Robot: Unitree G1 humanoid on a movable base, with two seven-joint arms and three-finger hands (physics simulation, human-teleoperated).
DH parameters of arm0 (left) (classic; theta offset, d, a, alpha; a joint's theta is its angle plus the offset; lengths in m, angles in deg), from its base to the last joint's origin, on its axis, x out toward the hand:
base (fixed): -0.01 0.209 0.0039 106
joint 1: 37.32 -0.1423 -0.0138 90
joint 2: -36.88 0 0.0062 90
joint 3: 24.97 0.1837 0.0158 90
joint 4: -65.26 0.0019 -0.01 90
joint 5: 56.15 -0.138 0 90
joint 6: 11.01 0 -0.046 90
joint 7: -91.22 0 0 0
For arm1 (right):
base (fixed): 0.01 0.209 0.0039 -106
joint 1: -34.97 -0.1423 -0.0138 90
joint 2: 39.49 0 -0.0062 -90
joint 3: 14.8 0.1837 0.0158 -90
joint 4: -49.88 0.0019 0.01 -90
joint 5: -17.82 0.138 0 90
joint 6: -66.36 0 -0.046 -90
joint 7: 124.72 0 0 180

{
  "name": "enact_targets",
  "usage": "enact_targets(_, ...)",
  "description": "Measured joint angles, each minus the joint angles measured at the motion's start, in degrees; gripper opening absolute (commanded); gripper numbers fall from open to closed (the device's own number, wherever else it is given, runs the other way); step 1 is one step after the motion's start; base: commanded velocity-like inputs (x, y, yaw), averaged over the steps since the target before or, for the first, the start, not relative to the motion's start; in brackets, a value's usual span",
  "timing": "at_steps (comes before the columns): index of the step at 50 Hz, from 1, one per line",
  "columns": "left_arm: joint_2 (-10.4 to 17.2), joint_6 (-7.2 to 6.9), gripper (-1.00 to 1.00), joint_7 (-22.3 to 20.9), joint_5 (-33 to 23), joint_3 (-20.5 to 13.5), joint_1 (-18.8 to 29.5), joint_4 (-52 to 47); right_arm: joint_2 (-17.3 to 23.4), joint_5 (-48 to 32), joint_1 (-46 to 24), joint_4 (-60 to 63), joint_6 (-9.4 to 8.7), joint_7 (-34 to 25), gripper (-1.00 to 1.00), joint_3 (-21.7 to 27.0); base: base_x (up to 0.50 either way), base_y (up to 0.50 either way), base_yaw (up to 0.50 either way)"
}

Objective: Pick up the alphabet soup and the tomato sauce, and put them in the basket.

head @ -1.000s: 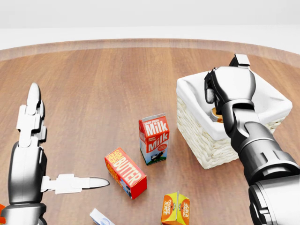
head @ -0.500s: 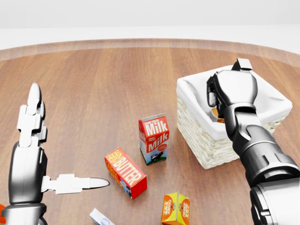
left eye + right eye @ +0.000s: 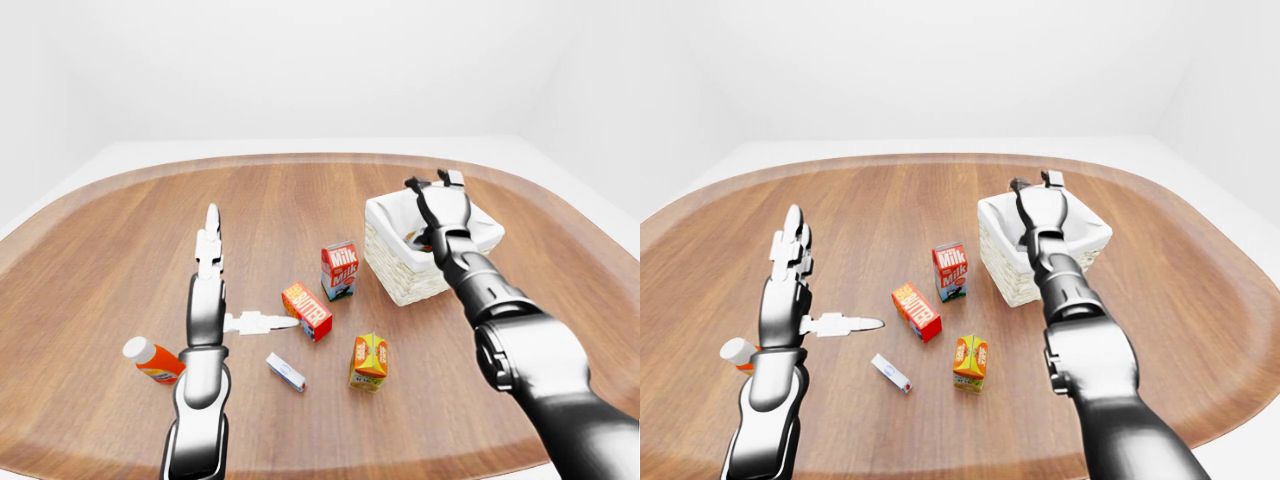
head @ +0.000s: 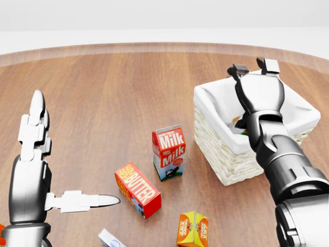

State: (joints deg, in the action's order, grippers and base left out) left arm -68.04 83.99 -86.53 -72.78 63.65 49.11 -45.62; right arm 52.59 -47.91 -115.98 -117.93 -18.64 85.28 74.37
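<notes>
My right hand [image 4: 254, 69] hangs over the white-lined wicker basket [image 4: 224, 163] at the right of the head view, with its fingers spread open and nothing between them. Below the hand, inside the basket, a small part of a can [image 4: 238, 122] shows; I cannot read its label, and my forearm hides the rest. No other can shows on the table. My left hand [image 4: 64, 157] is held open at the left of the head view, fingers [image 4: 37, 110] pointing up and thumb out to the right, holding nothing.
A milk carton [image 4: 168, 152] stands left of the basket. A butter box [image 4: 137, 189], an orange juice carton [image 4: 193, 229] and a small white-and-blue box [image 4: 110, 239] lie lower down. An orange bottle with a white cap [image 3: 153, 361] lies by my left arm.
The right hand's fingers have gone from curled to spread open above the basket. The left arm and the things on the table have not moved.
</notes>
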Motion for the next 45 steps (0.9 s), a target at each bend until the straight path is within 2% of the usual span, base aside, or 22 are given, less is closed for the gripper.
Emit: enact_targets(45, 0.0, 0.0, 1.0, 0.0, 0.0, 0.0, 0.0, 0.0, 1.0, 1.1, -2.7, 0.6, 0.0, 0.0, 1.0, 0.1, 0.0, 0.0, 0.0)
